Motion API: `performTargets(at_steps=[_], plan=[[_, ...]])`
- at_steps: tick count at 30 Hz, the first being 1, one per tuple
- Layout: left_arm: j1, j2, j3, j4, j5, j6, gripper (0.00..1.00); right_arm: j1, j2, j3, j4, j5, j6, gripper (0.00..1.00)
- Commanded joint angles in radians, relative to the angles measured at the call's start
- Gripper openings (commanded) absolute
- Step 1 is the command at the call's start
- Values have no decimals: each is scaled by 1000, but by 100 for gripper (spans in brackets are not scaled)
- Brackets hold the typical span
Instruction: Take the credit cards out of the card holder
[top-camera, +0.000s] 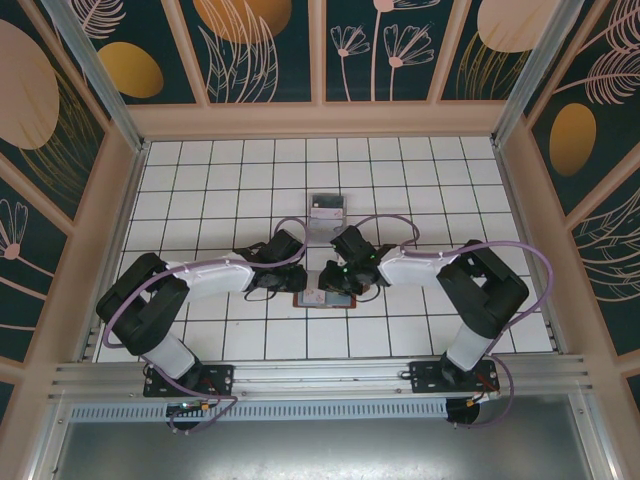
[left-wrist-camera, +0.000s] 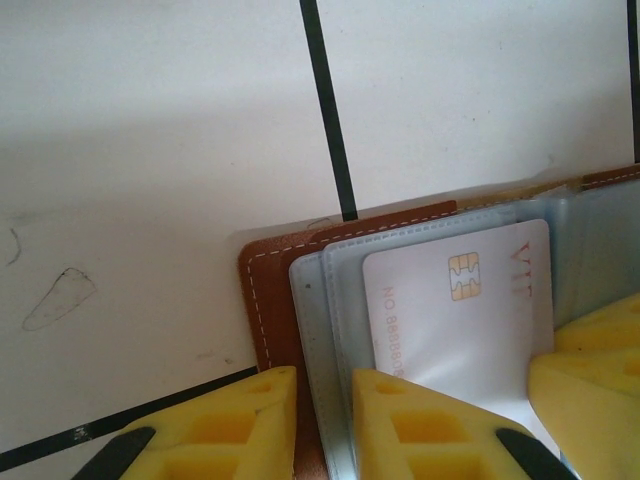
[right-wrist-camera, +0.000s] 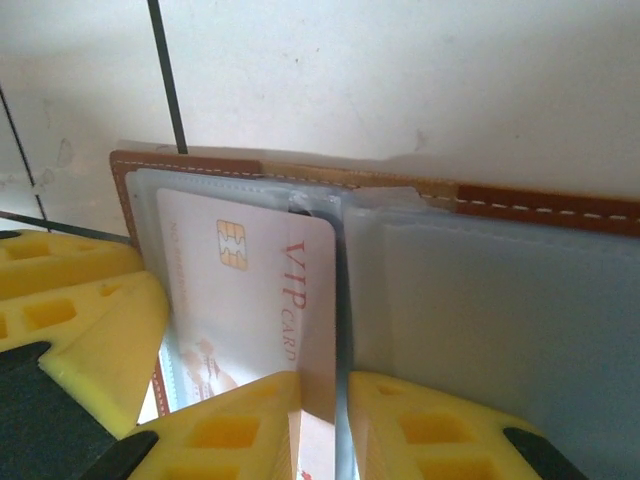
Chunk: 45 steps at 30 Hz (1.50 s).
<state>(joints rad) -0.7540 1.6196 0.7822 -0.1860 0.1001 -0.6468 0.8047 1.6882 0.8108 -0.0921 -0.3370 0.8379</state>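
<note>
Top view: the card holder (top-camera: 322, 299) lies open mid-counter (top-camera: 210, 190), with both arms bent over it. Left wrist: the left pincer (left-wrist-camera: 322, 390) is partly open over the holder's brown edge. Right wrist: the right pincer (right-wrist-camera: 322, 392) is partly open over the edge of the credit card (right-wrist-camera: 255, 290), which sits in its sleeve.

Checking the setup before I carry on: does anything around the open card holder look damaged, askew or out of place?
Nothing serious. The card holder lies open, and the VIP card sits straight in its clear sleeve. The one oddity is a faint scuff mark on the white tile beside it.
</note>
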Motion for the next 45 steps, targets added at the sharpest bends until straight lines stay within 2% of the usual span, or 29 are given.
performTargets(at_steps=[1, 11, 18, 29, 45], plan=[[0, 59, -27, -83, -22, 25, 22, -8, 35, -67, 37, -24, 20, 23], [1, 66, -49, -73, 9, 29, 20, -25, 45, -140, 260, -162, 39, 22], [1, 61, -56, -76, 6, 24, 20, -39, 30, -193, 353, -188, 67, 13], [1, 50, -58, -93, -17, 22, 20, -65, -22, -252, 368, -179, 70, 3], [1, 47, -60, -107, -31, 21, 20, -91, -85, -304, 337, -156, 64, 1]])
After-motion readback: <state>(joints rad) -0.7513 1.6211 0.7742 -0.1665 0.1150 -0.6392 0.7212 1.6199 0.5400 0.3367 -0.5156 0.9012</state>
